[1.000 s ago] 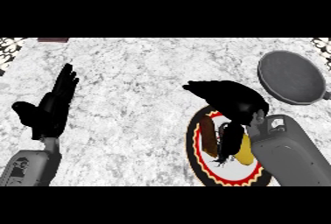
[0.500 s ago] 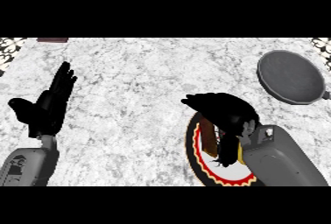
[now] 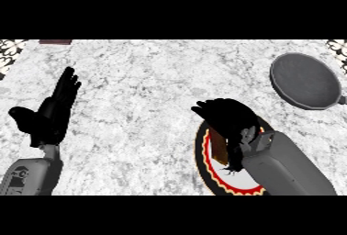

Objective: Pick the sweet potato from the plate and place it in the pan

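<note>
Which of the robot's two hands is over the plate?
The right hand, still open, reaching for the brown sweet potato on the red-rimmed plate. The left hand rests open, fingers up, at the view's left, away from the plate.

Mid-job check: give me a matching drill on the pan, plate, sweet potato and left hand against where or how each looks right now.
1. pan
2. plate
3. sweet potato
4. left hand

a. open, fingers up, at the left
b. brown, under the right hand
c. dark grey, far right of the counter
d. red-patterned rim, near edge

Pairs: 1-c, 2-d, 3-b, 4-a
</note>
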